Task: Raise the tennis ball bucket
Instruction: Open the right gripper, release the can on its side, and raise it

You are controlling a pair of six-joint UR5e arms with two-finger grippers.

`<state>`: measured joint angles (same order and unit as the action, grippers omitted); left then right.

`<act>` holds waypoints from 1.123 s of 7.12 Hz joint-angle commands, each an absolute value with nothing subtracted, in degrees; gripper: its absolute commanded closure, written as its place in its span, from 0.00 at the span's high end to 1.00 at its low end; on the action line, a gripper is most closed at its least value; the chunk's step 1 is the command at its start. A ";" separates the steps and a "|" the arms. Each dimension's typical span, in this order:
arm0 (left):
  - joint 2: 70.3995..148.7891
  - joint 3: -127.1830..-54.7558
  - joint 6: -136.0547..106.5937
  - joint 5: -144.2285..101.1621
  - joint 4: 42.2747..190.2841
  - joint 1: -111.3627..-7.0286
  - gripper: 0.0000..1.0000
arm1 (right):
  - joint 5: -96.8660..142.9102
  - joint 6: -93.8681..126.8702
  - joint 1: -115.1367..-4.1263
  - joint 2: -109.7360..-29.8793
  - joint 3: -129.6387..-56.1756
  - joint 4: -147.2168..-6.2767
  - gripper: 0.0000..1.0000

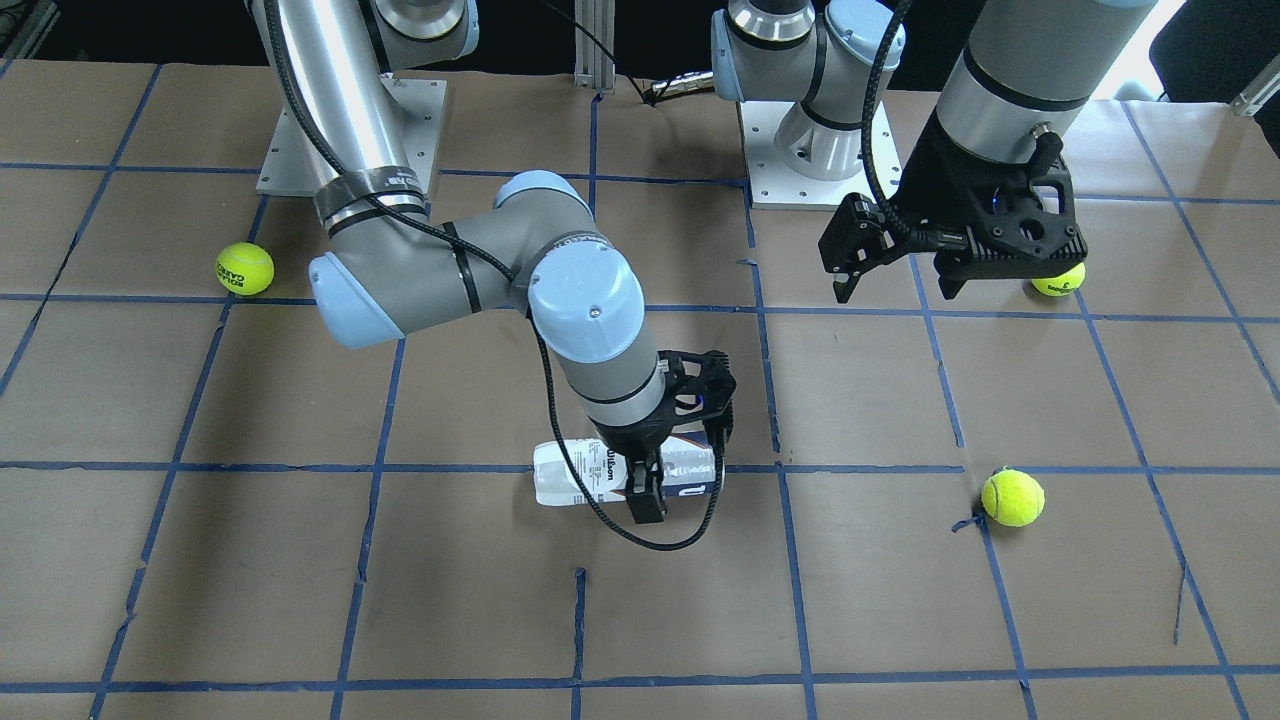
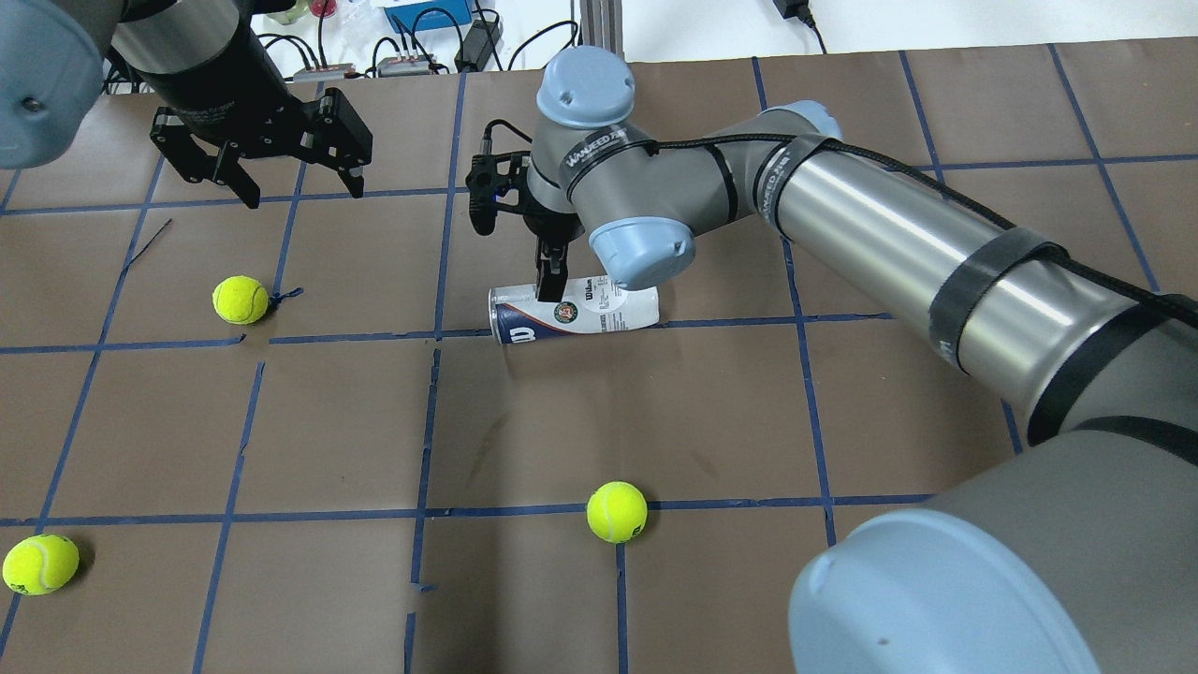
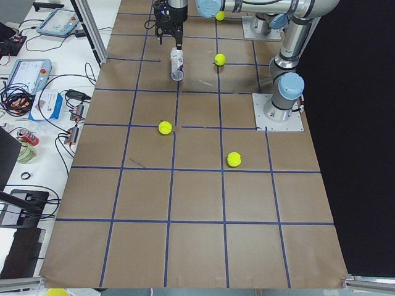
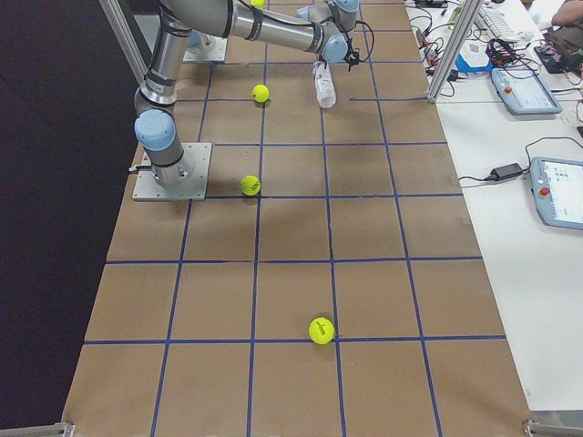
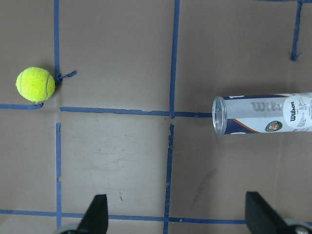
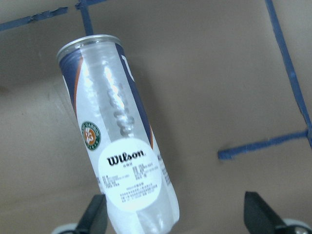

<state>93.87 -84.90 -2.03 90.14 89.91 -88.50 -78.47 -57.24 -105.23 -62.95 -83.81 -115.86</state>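
Observation:
The tennis ball bucket (image 1: 590, 476), a clear can with a white and dark-blue Wilson label, lies on its side on the brown table. It also shows in the overhead view (image 2: 599, 311), the left wrist view (image 5: 265, 114) and the right wrist view (image 6: 117, 141). My right gripper (image 1: 640, 470) is open and low over the can's middle. The can lies below its fingers, close to the left one (image 6: 95, 217). Both fingertips are still above the can. My left gripper (image 2: 304, 192) is open and empty, hovering above the table well away from the can.
Loose yellow-green tennis balls lie around: one (image 2: 241, 300) near the left gripper, one (image 2: 617, 511) behind the can, one (image 2: 40, 564) at the far left. The arm bases (image 1: 820, 150) stand at the table's back. Blue tape lines grid the table.

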 commanded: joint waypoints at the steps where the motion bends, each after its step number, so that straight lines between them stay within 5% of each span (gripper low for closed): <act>1: 93.87 -84.90 -2.02 90.18 89.91 -88.51 1.00 | -82.15 -42.70 -101.52 -68.35 -83.94 -107.61 1.00; 6: 94.48 -85.16 -1.85 89.47 90.26 -88.33 1.00 | -84.46 -16.53 -89.67 -77.94 -83.94 -91.08 1.00; 8: 96.67 -90.84 -1.93 85.19 89.05 -87.19 1.00 | -85.51 -1.93 -88.77 -80.67 -84.11 -88.95 1.00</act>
